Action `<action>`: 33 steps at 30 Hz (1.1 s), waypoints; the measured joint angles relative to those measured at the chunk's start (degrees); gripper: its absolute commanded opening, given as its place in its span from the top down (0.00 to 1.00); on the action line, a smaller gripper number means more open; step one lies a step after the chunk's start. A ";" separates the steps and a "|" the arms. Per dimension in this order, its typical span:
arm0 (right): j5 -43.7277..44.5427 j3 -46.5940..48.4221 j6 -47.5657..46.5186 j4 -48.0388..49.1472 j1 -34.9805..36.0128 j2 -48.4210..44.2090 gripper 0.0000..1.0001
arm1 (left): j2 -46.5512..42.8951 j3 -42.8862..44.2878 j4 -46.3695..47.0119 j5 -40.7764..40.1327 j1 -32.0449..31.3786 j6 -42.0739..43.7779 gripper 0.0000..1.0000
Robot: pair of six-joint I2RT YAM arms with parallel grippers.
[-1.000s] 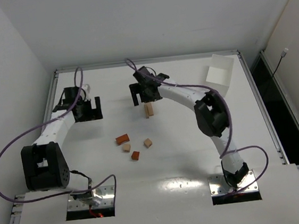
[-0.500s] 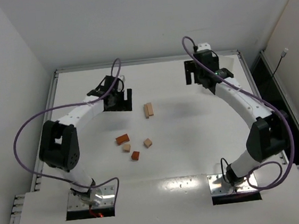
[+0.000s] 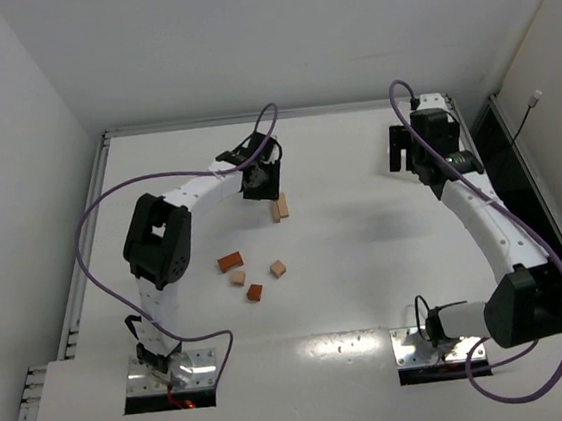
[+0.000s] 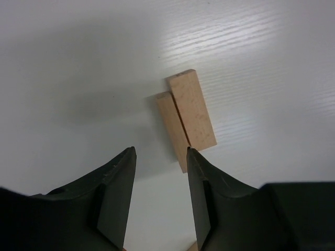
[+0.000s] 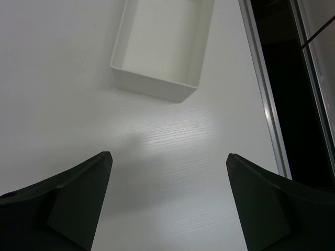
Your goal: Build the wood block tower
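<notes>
Two pale tan bars (image 3: 280, 207) lie side by side and touching on the white table, the only joined wood blocks. In the left wrist view the bars (image 4: 191, 114) sit just ahead of my left gripper (image 4: 160, 151). Its jaws stand narrowed but apart, with nothing between them. From above, the left gripper (image 3: 262, 186) hovers just behind and left of the bars. Loose blocks lie nearer the bases: a reddish bar (image 3: 230, 261), two pale cubes (image 3: 238, 276) (image 3: 278, 268) and a reddish cube (image 3: 255, 293). My right gripper (image 3: 403, 153) is wide open and holds nothing.
A white rectangular box (image 5: 162, 47) lies ahead of the right gripper (image 5: 168, 155) at the back right. The table's metal edge rail (image 5: 267, 99) and a dark drop run along the right side.
The left arm swung right from the far left to the two bars and its jaws narrowed. The right arm left the bars and swung to the back right by the box.
</notes>
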 measured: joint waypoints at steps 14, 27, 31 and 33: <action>-2.12 -1.84 -0.20 -0.48 -3.76 -0.42 0.14 | 1.03 0.46 -1.22 -1.42 -3.37 -1.60 0.54; -3.54 -1.75 0.07 -0.61 -4.48 -0.07 0.16 | 5.11 0.50 -1.79 -2.38 -3.37 -2.60 0.61; -3.72 -1.75 0.26 -1.03 -4.48 -0.07 0.16 | 5.11 0.61 -1.79 -2.34 -3.37 -2.86 0.71; -3.96 -1.75 0.28 -1.16 -4.48 -0.07 0.16 | 5.11 0.61 -1.79 -2.19 -3.37 -3.04 0.80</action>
